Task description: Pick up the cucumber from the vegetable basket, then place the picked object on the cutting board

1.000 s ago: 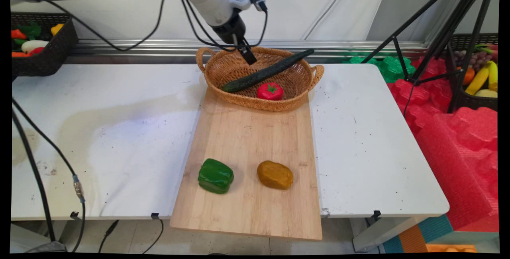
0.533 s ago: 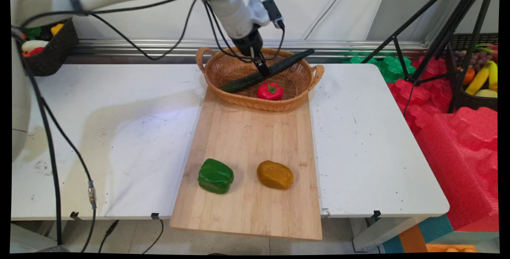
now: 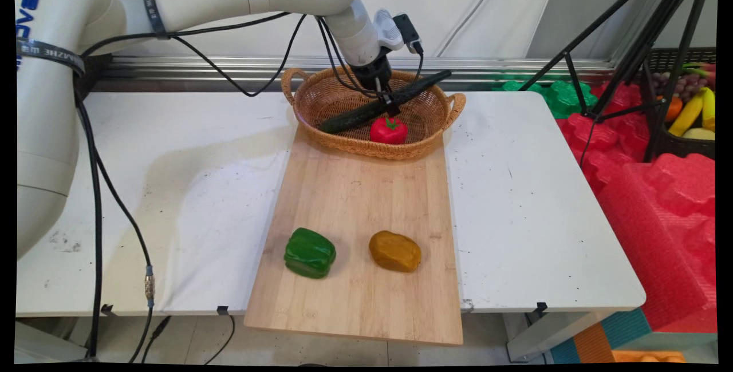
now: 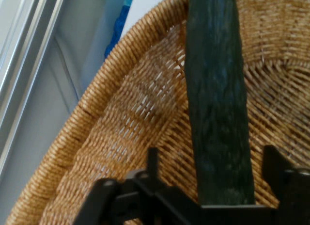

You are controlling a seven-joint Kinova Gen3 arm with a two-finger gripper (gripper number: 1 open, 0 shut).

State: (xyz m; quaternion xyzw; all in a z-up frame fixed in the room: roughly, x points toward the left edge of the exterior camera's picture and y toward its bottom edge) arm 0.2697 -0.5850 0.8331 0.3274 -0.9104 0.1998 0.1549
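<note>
The jaws [image 4: 208,176] have come down spread around the cucumber [image 4: 216,99] in the basket [image 3: 425,110], tomato [image 3: 388,130] at 6 o'clock

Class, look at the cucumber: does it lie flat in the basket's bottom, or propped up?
Propped. The cucumber slants across the basket, its far end resting over the rim while the lower end sits inside.

A rough woven wicker basket [image 3: 426,117] holds a matt, pebbly-skinned cucumber [image 4: 216,104] and glossy tomato [image 3: 388,130], beside a smooth pale wooden board [image 3: 358,200] on the scuffed white desk [image 3: 172,189].
</note>
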